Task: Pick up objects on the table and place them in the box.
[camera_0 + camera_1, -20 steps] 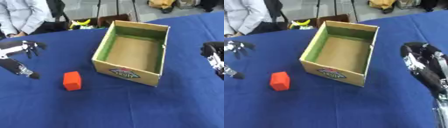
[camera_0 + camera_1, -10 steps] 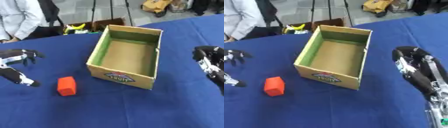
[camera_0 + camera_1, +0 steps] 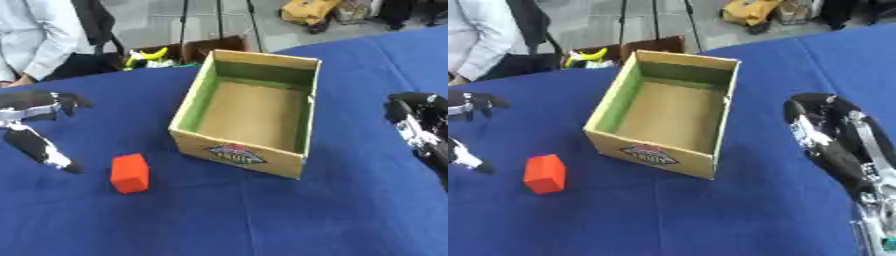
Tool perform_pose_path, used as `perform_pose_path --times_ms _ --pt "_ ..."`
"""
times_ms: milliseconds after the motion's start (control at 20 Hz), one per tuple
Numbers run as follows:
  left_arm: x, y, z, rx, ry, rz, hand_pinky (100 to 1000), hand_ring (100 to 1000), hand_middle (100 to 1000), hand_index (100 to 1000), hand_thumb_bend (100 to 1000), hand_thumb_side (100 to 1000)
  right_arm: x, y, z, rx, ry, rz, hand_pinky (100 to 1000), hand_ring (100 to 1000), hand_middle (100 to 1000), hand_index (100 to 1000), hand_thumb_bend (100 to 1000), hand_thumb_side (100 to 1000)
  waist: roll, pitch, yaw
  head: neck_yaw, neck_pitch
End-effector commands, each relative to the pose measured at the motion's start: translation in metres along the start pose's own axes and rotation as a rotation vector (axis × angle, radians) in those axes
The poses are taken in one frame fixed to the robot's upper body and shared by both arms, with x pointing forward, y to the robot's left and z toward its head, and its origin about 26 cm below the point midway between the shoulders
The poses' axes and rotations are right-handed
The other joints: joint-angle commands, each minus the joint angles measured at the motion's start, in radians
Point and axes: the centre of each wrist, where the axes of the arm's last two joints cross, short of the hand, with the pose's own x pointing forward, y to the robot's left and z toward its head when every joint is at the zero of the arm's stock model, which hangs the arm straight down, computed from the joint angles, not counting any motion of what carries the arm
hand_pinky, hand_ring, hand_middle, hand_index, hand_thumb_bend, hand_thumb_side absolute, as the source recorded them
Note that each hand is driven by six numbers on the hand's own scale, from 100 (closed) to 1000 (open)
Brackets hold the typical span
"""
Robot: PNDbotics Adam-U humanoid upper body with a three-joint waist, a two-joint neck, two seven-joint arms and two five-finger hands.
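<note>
Red block (image 3: 129,173) sits left of box (image 3: 248,112), ungrasped. Left hand (image 3: 35,131) spread wide nearby; best lowered squarely over block. Right hand (image 3: 824,134) idle, fingers probably relaxed.

Orange block (image 3: 129,172) upright on blue cloth, just left of open cardboard box (image 3: 248,112) (empty, green-lined).

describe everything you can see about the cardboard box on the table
The cardboard box is open-topped with no flaps showing, standing upright on the blue table. Its outer walls are tan, the upper inner walls green, the floor bare brown and empty. A small colourful logo marks the near wall. It sits at the middle, turned slightly askew. Nothing touches it: the red block lies apart to its left, and both hands are clear.
</note>
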Motion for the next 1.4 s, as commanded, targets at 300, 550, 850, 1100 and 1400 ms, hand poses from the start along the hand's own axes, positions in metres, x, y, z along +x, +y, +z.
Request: perform_pose_path --times_ms 300,550,850,1100,1400 --pt "0.011 0.024 0.004 -0.042 0.021 -0.229 749 864 974 1000 882 637 0.005 -0.002 -0.004 0.017 -0.023 0.020 854 813 530 725 288 508 -0.003 -0.010 -0.004 0.008 -0.002" --pt "0.019 0.025 0.001 -0.022 0.023 -0.295 736 853 961 1000 960 711 0.004 -0.003 -0.004 0.020 -0.022 0.022 855 814 530 724 289 505 -0.004 -0.007 -0.005 0.008 -0.004" --pt "0.023 0.025 -0.002 0.027 -0.039 -0.209 705 830 934 991 1000 705 0.004 -0.003 -0.004 0.022 -0.022 0.023 855 814 530 724 288 503 -0.006 -0.004 -0.006 0.004 -0.008" --pt "0.027 0.023 -0.009 -0.026 -0.169 -0.105 653 800 907 972 1000 644 0.005 -0.002 -0.005 0.026 -0.024 0.022 856 814 530 725 288 501 -0.005 -0.001 -0.010 0.002 -0.008" --pt "0.031 0.016 -0.022 -0.066 -0.248 0.010 611 759 868 949 1000 606 0.005 -0.002 -0.005 0.029 -0.024 0.021 856 815 529 725 286 499 -0.003 0.000 -0.015 0.004 -0.009"
